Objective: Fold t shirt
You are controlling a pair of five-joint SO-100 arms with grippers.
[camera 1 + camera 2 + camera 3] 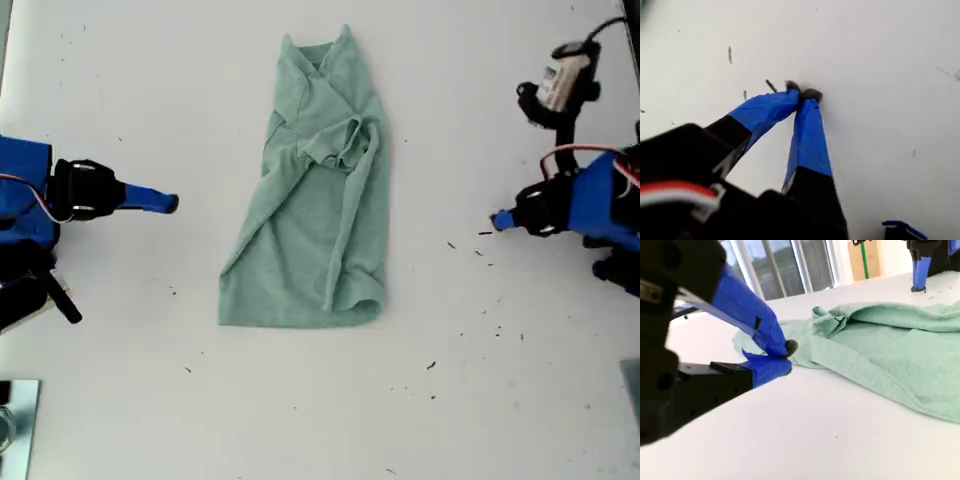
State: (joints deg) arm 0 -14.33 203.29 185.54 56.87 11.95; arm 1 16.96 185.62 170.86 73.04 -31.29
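Shirt position: the t shirt [312, 190] lies mid-desk, collar toward the exterior view's top, hem toward its bottom, between the 2 arms and well apart from both.
Done so far: both side panels appear turned in over the middle, making a long narrow strip; the sleeves are bunched near the chest and the overlap looks uneven and wrinkled.
Left to do: I judge the crosswise fold, hem up toward collar, is not yet made, and some smoothing would help.
First claw: my first gripper [801, 94] has its tips pressed together on nothing, over the bare desk [120, 400].
Second claw: my second gripper [782, 357] is nearly closed, empty, just short of the cloth.
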